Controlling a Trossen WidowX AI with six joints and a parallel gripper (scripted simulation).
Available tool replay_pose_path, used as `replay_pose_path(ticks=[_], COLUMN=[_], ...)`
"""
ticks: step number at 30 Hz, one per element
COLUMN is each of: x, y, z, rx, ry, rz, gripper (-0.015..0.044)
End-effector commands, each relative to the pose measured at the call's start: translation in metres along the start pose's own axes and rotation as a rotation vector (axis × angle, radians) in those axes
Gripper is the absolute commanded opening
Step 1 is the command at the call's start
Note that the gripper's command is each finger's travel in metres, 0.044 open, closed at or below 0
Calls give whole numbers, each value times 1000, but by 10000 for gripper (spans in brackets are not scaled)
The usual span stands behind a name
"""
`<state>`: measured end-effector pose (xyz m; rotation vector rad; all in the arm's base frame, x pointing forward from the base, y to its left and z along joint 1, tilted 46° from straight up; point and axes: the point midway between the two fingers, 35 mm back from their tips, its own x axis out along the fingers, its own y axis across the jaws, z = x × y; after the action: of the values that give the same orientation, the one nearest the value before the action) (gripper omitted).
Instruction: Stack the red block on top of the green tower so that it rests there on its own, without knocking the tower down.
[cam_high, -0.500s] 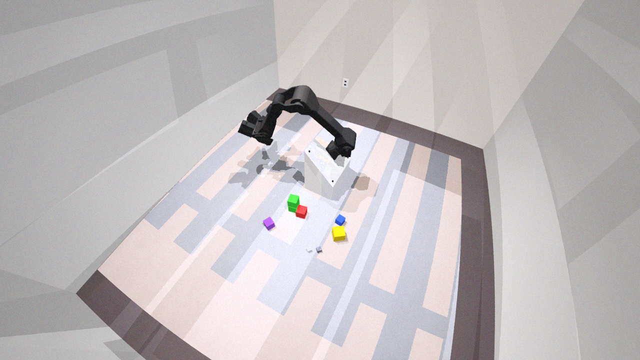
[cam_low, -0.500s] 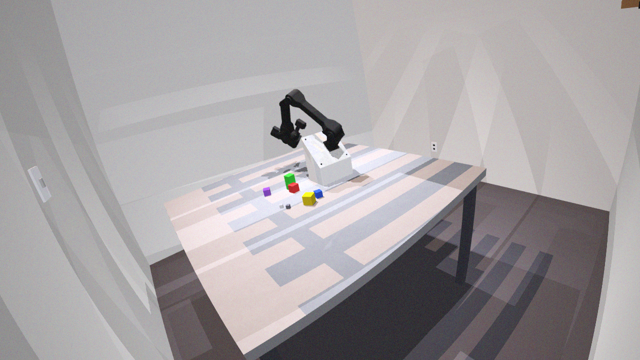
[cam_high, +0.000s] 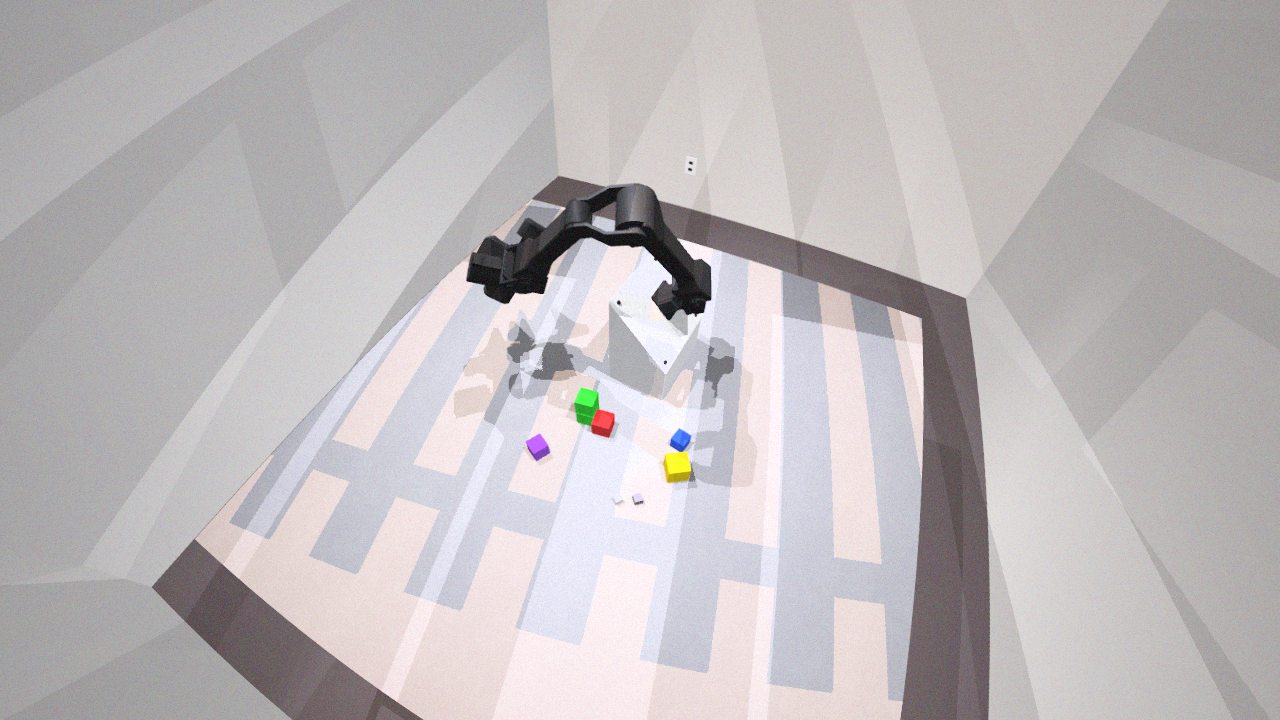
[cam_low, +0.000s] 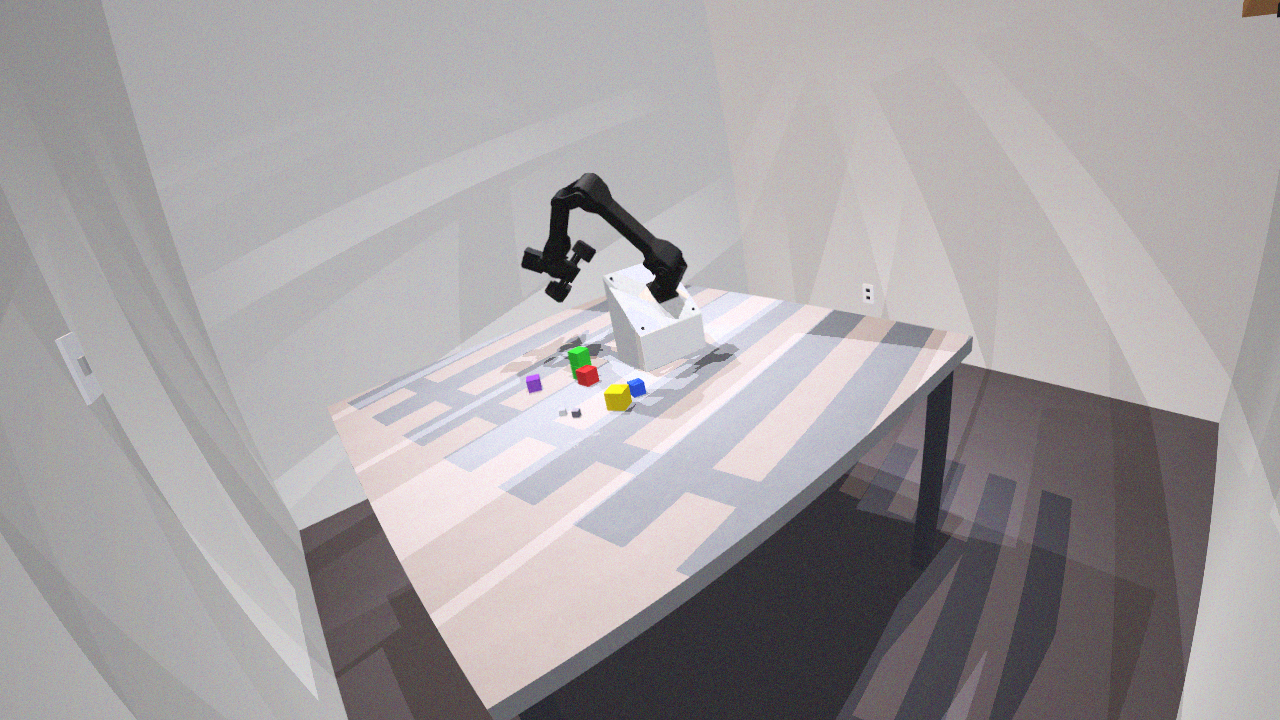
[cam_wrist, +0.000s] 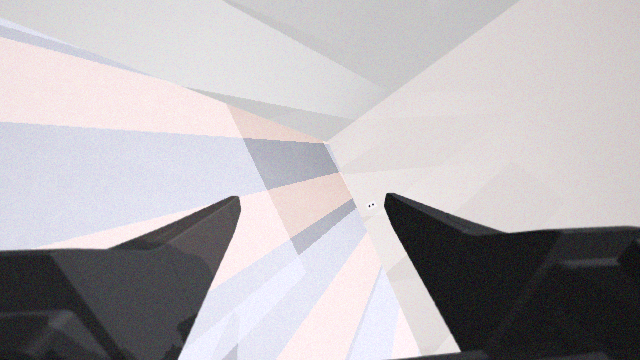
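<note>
The red block (cam_high: 602, 423) (cam_low: 587, 376) lies on the table close beside the green tower, on its front right side; whether they touch is hard to tell. The green tower (cam_high: 586, 400) (cam_low: 579, 357) stands upright, with two green blocks stacked. My gripper (cam_wrist: 314, 201) is open and empty, its two black fingers wide apart in the wrist view. The end of the arm hangs high above the table, behind and to the left of the tower in the top view. The wrist view shows neither the red block nor the tower, only table and walls.
A purple block (cam_high: 537, 446) (cam_low: 534, 384) lies left of the tower. A blue block (cam_high: 680, 439) (cam_low: 637, 387) and a yellow block (cam_high: 677, 467) (cam_low: 617, 398) lie to its right. Two tiny pieces lie in front. The white arm base (cam_high: 635, 353) (cam_low: 671, 342) stands behind.
</note>
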<state>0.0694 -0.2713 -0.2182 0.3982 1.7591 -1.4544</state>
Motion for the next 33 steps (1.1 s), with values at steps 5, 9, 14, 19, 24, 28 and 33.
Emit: replay_pose_path(ticks=[5,9,14,19,24,28,33], x=[-61,-100,-156,-214,-271,-314,-339], y=[35,54,74,85,86,78,69], z=[-15,-29,-56,-92,-135,-172,-196], rx=[-30,-24,-26,-38,-59,-83,-100], ry=[54,109,213,350,519,674,778], rz=[249,397,577,732,856,929,962], gripper=[440,440,440,440,440,440,440])
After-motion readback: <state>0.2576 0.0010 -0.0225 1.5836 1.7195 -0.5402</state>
